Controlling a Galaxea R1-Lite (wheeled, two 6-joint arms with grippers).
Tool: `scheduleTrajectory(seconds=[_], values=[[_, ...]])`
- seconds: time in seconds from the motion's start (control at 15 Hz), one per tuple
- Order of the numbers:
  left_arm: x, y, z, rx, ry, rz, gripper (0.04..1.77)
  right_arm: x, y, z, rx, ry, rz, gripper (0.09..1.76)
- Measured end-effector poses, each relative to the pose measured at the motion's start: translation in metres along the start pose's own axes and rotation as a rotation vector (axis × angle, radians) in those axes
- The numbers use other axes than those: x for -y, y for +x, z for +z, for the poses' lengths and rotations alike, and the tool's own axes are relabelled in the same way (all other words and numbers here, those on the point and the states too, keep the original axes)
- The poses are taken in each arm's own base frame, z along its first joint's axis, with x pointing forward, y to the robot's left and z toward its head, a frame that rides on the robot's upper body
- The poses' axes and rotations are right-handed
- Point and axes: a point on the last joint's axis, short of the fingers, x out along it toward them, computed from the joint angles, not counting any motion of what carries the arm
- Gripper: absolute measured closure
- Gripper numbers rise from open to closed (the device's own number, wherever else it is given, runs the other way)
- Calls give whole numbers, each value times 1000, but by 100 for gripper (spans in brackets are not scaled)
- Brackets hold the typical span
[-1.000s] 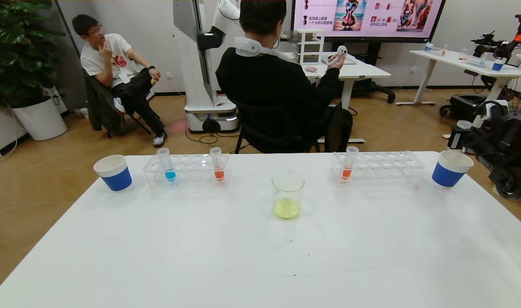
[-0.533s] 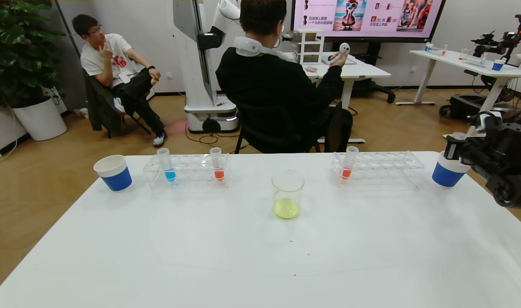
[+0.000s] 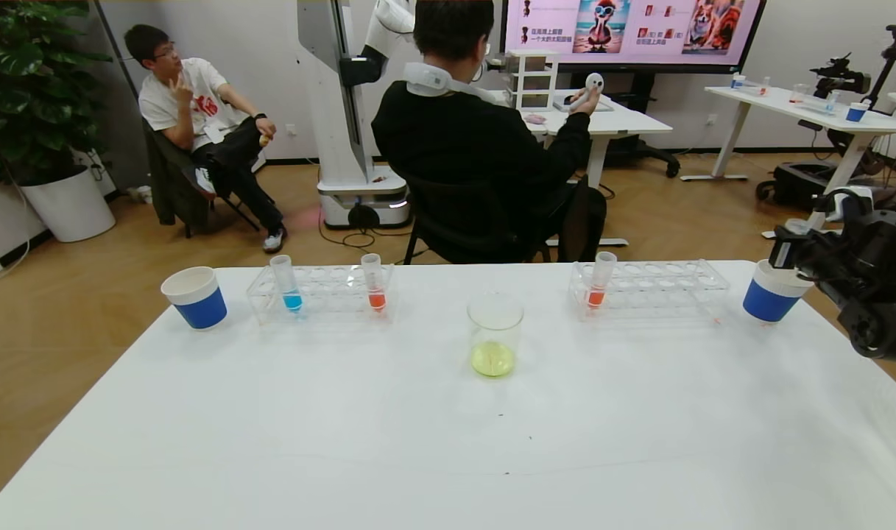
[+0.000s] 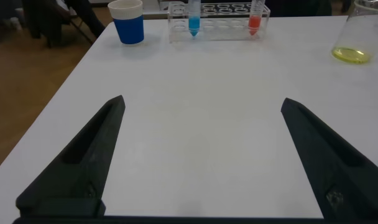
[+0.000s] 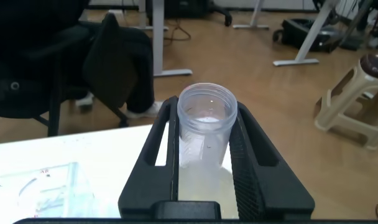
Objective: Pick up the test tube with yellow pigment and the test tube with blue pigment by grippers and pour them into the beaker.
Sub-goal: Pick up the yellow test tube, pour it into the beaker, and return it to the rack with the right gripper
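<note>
Fingers of the right gripper (image 5: 204, 158) are clamped on an emptied clear test tube (image 5: 206, 127), held upright above the blue cup (image 3: 772, 293) at the table's (image 3: 448, 427) right edge. Across the table, the test tube with blue pigment (image 3: 286, 282) stands in the left rack (image 3: 322, 293) beside 1 orange-red tube (image 3: 374, 280), and the beaker (image 3: 495, 333) sits mid-table with yellow liquid pooled in its bottom. Low over the table's near left side, the left gripper (image 4: 201, 155) hovers with its jaws spread wide apart and nothing between them.
</note>
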Motion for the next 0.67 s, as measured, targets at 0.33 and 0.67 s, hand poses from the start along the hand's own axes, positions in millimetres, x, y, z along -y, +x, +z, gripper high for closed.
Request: scheduleTrajectory(seconds=[0.33, 0.67], values=[[0, 0, 0, 0, 0, 0, 6, 1, -1, -4, 6, -2, -5, 99], [0, 0, 0, -1, 0, 0, 6, -9, -3, 3, 48, 2, 23, 11]])
